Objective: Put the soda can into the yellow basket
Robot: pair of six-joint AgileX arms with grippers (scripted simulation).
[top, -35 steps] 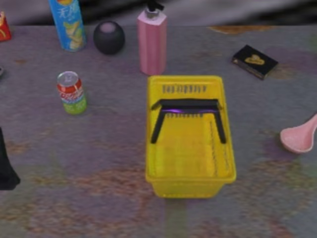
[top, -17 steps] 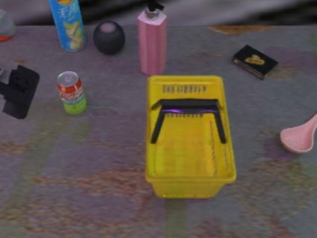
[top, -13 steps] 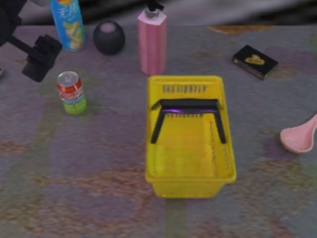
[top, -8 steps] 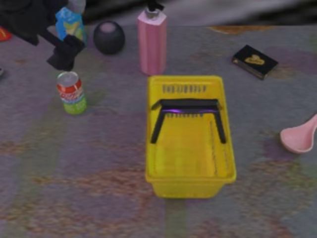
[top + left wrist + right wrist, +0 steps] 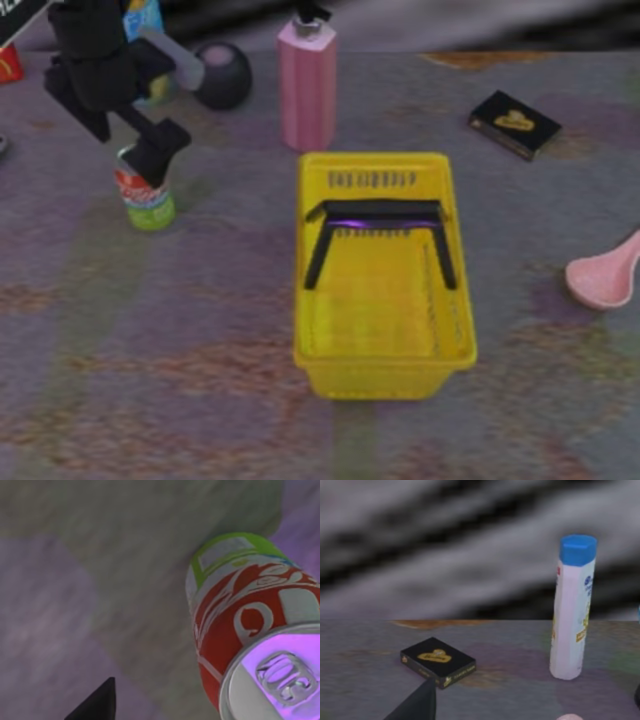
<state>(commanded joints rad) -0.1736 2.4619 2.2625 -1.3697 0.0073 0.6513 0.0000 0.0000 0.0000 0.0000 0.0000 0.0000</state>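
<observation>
L arm now over far-left of table; left gripper (image 5: 157,152) down directly above soda can (image 5: 146,196), covering its silver top in top view. Was further back by blue chip canister (image 5: 146,18) half a sec ago, and out at left edge 1 s ago. Finger state: cannot tell; only one dark fingertip (image 5: 97,703) visible in left wrist view, apart from can. Can itself unmoved vs all earlier frames: upright on table (image 5: 200,330), left side, well apart from yellow basket (image 5: 385,370). Left wrist view: can close up, red upper band w/ white script, lime-green lower part, pull tab visible. Canister now mostly hidden behind arm. Dark round object (image 5: 226,72) and pink pump bottle (image 5: 307,85) at far edge, unchanged. Basket at centre, black handles (image 5: 380,212) folded across its far half, same position, nothing inside. Black box w/ gold mark (image 5: 514,124) far right, pink spoon (image 5: 604,274) at right edge, both unchanged. R arm out of top view; one fingertip (image 5: 417,703) seen in its wrist view.
</observation>
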